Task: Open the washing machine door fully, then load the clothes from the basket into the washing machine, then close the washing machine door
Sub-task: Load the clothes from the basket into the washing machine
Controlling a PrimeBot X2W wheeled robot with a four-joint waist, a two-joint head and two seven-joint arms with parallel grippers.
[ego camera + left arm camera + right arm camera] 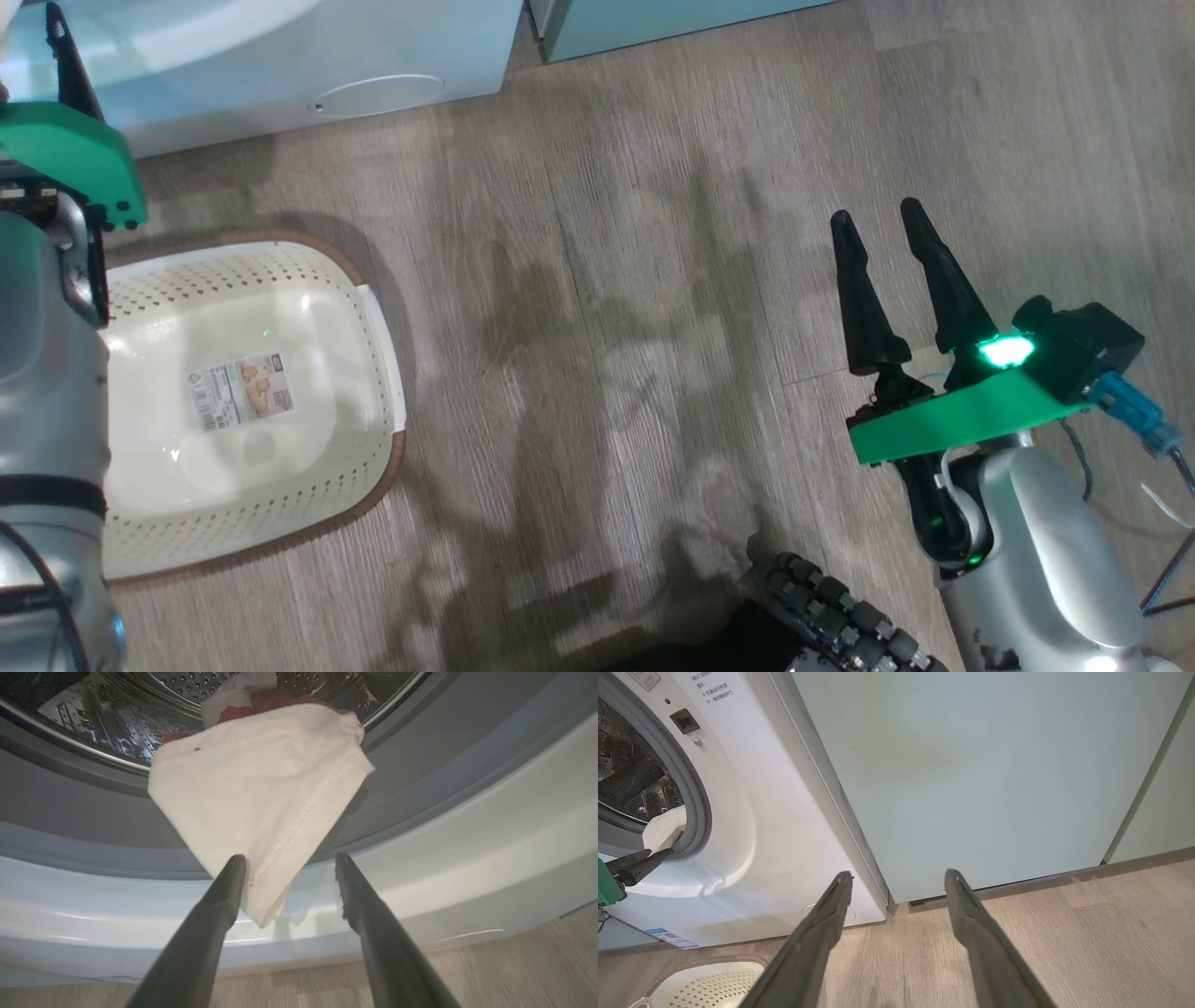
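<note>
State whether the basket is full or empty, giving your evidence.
Empty. The basket shows a bare floor with its label uncovered.

Perforated steel drum (pixel 117 723), soft white cloth (pixel 252 802), glossy plastic basket (pixel 308 280), wood-grain floor (pixel 653 233)

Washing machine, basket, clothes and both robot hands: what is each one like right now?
Washing machine: opening uncovered, clothes inside the drum.
Clothes: in the drum, a white flap hanging out over the gasket.
Basket: empty, upright on the floor.
Left gripper: open, fingertips by the hanging flap.
Right gripper: open, empty, above the floor.
</note>
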